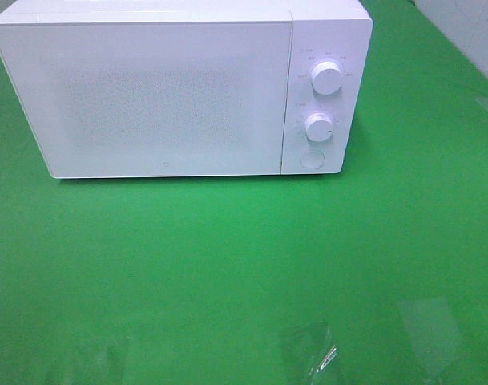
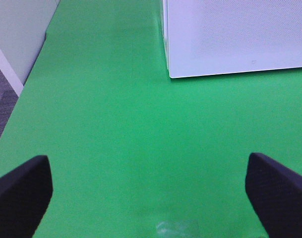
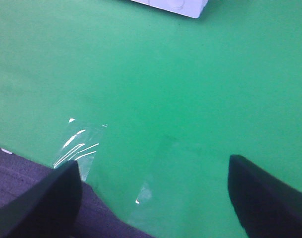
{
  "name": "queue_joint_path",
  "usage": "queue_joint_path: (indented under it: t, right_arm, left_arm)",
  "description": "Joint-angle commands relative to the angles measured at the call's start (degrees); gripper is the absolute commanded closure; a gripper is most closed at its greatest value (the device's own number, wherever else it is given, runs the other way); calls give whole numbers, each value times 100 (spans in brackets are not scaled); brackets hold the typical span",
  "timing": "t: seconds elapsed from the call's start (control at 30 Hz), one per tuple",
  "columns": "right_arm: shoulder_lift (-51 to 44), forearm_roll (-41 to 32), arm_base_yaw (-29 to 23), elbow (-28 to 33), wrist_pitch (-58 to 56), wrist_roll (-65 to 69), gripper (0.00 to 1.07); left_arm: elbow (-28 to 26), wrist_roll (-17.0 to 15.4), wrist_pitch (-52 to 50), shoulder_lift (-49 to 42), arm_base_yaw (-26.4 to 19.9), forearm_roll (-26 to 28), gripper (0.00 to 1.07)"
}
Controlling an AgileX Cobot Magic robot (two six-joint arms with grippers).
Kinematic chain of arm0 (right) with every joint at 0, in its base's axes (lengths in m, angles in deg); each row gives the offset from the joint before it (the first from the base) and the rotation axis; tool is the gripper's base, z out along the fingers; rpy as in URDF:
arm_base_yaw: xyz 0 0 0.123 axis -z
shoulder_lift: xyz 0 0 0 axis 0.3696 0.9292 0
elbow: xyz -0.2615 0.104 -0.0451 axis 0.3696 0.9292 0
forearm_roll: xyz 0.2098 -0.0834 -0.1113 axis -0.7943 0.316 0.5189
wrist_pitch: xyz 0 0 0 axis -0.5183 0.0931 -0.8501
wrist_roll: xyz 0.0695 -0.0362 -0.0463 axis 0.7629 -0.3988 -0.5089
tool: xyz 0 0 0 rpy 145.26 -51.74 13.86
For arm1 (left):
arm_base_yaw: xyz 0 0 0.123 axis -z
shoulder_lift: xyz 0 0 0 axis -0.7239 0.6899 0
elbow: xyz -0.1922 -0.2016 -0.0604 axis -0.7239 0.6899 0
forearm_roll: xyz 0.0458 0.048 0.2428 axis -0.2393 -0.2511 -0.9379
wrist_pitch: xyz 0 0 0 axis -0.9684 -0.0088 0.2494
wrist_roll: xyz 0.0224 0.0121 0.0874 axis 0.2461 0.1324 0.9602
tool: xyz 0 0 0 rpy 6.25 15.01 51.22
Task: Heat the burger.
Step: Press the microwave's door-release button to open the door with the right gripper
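Note:
The burger is out of view in every frame. A white microwave (image 1: pixel 155 96) stands at the back of the green table with its door shut; two knobs (image 1: pixel 327 79) sit on its right panel. In the left wrist view my left gripper (image 2: pixel 151 198) is open, its dark fingers (image 2: pixel 19 193) wide apart over bare green surface, short of the microwave's (image 2: pixel 235 34) front corner. My right gripper (image 3: pixel 155 198) is also open with nothing between its fingers (image 3: pixel 265 193), far from the microwave (image 3: pixel 175 5). Neither gripper appears in the exterior high view.
Shiny clear tape patches (image 1: pixel 316 353) lie on the green cloth near the front edge, also seen as tape (image 3: pixel 79 144) under the right gripper. The table edge and dark floor (image 3: pixel 22 173) are close by. A white panel (image 2: pixel 17 29) borders the table's left side.

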Motion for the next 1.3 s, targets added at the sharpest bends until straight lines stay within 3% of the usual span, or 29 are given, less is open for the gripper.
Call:
queue_joint_path:
  t: [0.03, 0.33, 0.67, 1.3]
  right_arm:
    - [-659, 132, 596, 69, -332, -17, 30]
    - [-2206, 103, 1501, 332, -338, -120, 31]
    - [-3220, 63, 2000, 619, -355, -69, 31]
    - [-3243, 34, 2000, 659, -384, -23, 31]
  left_arm:
    - [17, -29, 17, -103, -23, 0, 9]
    - [17, -29, 17, -103, -23, 0, 9]
    - [17, -29, 17, -103, -23, 0, 9]
    - [23, -29, 17, -92, -23, 6, 9]
